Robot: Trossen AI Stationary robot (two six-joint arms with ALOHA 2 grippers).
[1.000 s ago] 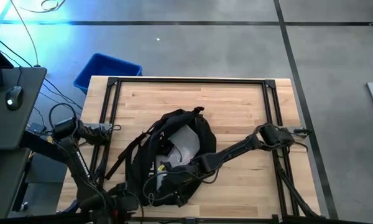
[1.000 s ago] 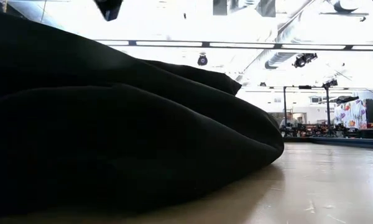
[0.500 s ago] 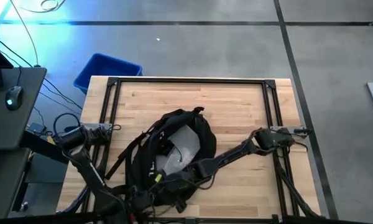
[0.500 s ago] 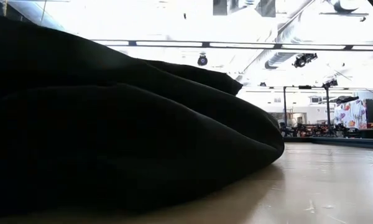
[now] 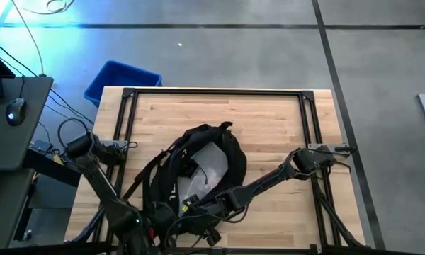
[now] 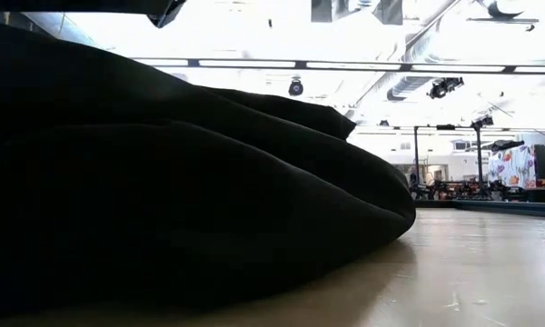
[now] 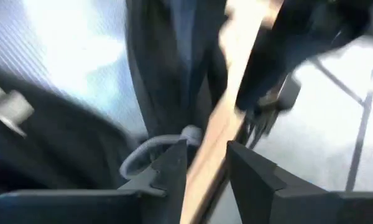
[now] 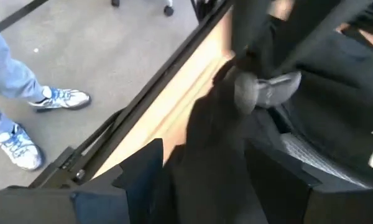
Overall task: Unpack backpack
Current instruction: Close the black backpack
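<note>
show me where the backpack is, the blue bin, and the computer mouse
backpack [image 5: 227,152]: high view, on its black upper rim.
blue bin [image 5: 120,79]: high view, on its floor, beyond the table corner.
computer mouse [image 5: 15,111]: high view, on its top, on the side desk.

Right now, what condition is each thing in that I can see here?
backpack: lying flat on the table, main pocket gaping open, pale contents showing inside
left gripper: at the table's near edge beside the backpack, fingers apart, nothing between them
right gripper: at the backpack's near end, fingers apart with black fabric between them
blue bin: on the floor past the table's far left corner
</note>
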